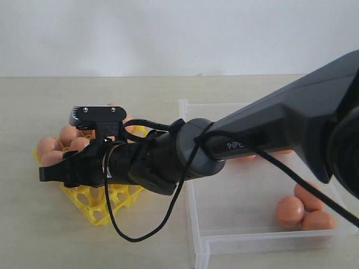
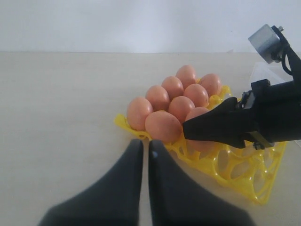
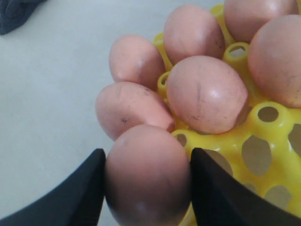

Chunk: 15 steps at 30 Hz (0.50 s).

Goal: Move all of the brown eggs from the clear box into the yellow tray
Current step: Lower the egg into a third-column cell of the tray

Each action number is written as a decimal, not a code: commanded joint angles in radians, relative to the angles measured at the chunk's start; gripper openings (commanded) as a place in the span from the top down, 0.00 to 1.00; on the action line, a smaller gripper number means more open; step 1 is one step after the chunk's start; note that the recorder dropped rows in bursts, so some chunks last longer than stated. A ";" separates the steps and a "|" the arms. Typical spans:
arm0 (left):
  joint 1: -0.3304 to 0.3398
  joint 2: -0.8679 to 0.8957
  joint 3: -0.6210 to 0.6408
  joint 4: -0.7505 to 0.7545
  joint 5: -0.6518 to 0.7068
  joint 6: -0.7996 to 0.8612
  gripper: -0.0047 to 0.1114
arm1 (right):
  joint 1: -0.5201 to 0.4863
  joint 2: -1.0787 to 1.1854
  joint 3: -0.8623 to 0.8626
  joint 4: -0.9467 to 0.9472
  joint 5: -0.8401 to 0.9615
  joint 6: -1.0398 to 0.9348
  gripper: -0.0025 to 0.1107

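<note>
Beige table (image 1: 56,235), white wall (image 1: 168,33) behind.
- Egg (image 3: 146,179) pinched between right gripper (image 1: 50,172) jaws, low at tray (image 2: 244,174) edge. Judged: held there to seat beside filled rows.
- Roughly eight eggs (image 2: 181,108) seated in tray, packed at one side. Empty cups (image 2: 235,165) alongside.
- Box (image 1: 202,246) just beside tray. Three eggs (image 1: 290,211) in corner far from tray, possibly more hidden behind arm (image 1: 269,134).
- Left gripper (image 2: 145,151) near tray, jaws pressed together, empty, parked clear.
- Cup under held egg not visible.

You see a pale beige tabletop (image 1: 33,224) with a matte, even surface. Behind its far edge you see a plain white wall (image 1: 168,33), which spans the full width of the exterior view.
</note>
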 commanded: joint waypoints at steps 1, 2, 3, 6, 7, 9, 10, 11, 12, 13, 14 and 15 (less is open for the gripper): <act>-0.005 -0.003 0.003 -0.003 -0.003 -0.001 0.92 | 0.002 0.000 -0.003 -0.006 -0.001 -0.005 0.60; -0.005 -0.003 0.003 -0.003 -0.003 -0.001 0.92 | 0.002 0.000 -0.003 -0.006 -0.001 -0.005 0.60; -0.005 -0.003 0.003 -0.003 -0.003 -0.001 0.92 | 0.002 0.000 -0.003 -0.006 -0.001 -0.005 0.60; -0.005 -0.003 0.003 -0.003 -0.003 -0.001 0.92 | 0.002 0.000 -0.003 -0.006 -0.001 -0.005 0.57; -0.005 -0.003 0.003 -0.003 -0.003 -0.001 0.92 | 0.002 0.000 -0.003 -0.008 -0.001 -0.005 0.53; -0.005 -0.003 0.003 -0.003 -0.003 -0.001 0.92 | 0.002 0.000 -0.003 -0.011 -0.001 -0.005 0.44; -0.005 -0.003 0.003 -0.003 -0.003 -0.001 0.92 | 0.002 0.000 -0.003 -0.023 -0.001 -0.011 0.42; -0.005 -0.003 0.003 -0.003 -0.003 -0.001 0.92 | 0.002 0.000 -0.003 -0.046 -0.001 -0.011 0.41; -0.005 -0.003 0.003 -0.003 -0.003 -0.001 0.92 | 0.002 0.000 -0.003 -0.067 -0.001 -0.008 0.41; -0.005 -0.003 0.003 -0.003 -0.003 -0.001 0.92 | 0.002 0.000 -0.003 -0.076 -0.001 -0.005 0.42; -0.005 -0.003 0.003 -0.003 -0.003 -0.001 0.92 | 0.002 0.000 -0.003 -0.078 -0.001 -0.005 0.42; -0.005 -0.003 0.003 -0.003 -0.003 -0.001 0.92 | 0.002 0.000 -0.003 -0.078 -0.001 -0.005 0.42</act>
